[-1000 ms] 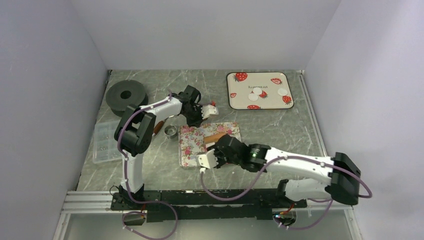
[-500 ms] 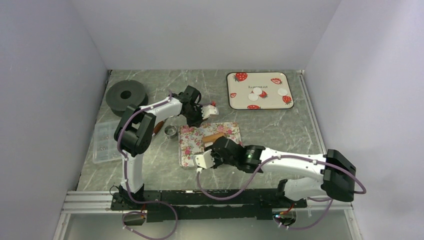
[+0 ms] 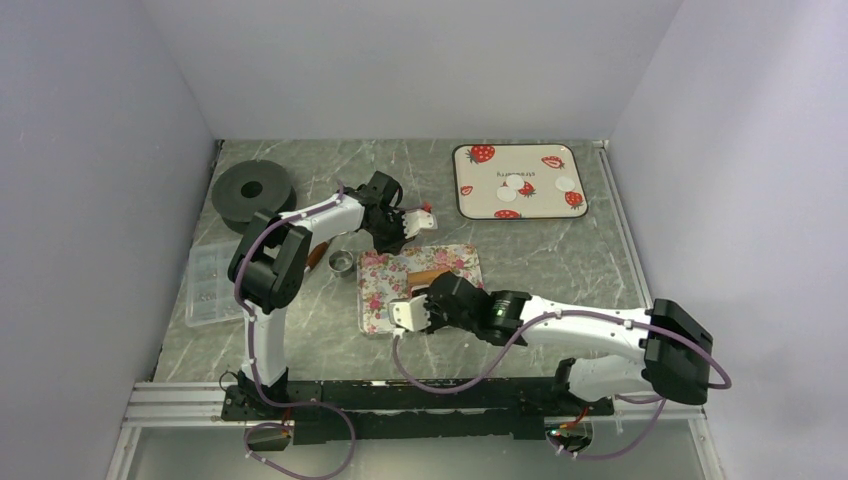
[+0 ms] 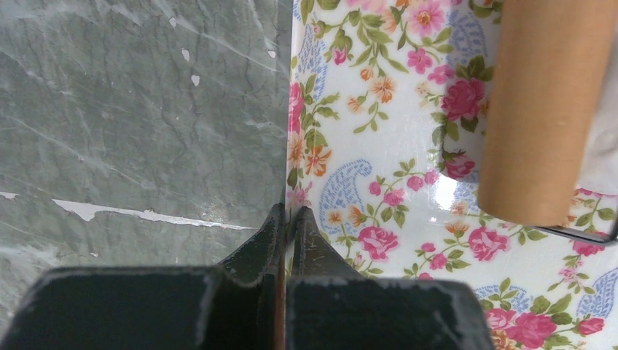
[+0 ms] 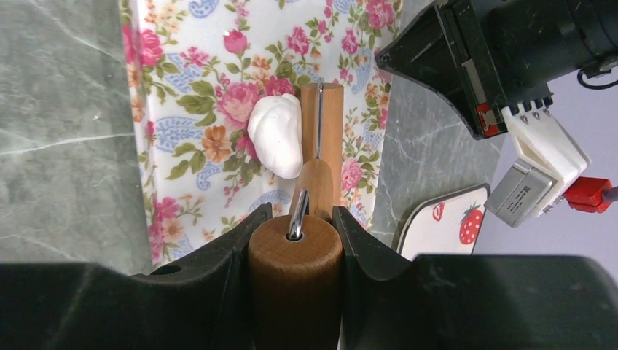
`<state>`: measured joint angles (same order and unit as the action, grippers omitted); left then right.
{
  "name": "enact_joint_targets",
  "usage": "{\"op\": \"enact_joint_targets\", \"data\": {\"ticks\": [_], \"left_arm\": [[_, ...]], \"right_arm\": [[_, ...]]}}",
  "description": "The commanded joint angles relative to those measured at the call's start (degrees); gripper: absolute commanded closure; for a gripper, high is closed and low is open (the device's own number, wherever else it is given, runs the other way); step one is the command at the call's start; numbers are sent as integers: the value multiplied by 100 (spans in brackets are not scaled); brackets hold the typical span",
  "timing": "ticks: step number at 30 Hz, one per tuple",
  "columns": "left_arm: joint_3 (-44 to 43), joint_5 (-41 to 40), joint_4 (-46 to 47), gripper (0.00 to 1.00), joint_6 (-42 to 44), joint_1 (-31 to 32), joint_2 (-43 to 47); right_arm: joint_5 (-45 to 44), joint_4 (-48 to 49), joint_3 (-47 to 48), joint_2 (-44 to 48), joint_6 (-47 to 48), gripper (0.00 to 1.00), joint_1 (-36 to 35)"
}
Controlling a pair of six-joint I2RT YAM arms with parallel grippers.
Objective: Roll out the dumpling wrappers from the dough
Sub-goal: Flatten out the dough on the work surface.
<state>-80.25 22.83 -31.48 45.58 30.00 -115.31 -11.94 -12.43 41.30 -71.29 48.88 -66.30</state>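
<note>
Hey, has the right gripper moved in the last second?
Yes. The right gripper has dropped slightly over the floral board, with only a small shift sideways.

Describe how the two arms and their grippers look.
The left arm and right arm have white shells, black joint housings and black bases. A purple cable loops along each. The left gripper and right gripper are black, tapering to narrow tips.

3 plain pale walls (image 3: 420, 70) box in a grey-green marbled tabletop (image 3: 300, 170) that spreads out beyond and beside the left fingers (image 4: 255, 251). Light is soft and even.
</note>
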Motion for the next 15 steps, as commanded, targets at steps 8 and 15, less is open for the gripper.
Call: {"op": "enact_joint_targets", "data": {"ticks": [8,15], "left_arm": [[274,-226,-427,100,-164,81,-264],[273,-248,-438,100,-155,116,-298]], "right_arm": [[-293,-457,1283,195,31,100,142],[-283,-847,1267,365,104,100,-140]]}}
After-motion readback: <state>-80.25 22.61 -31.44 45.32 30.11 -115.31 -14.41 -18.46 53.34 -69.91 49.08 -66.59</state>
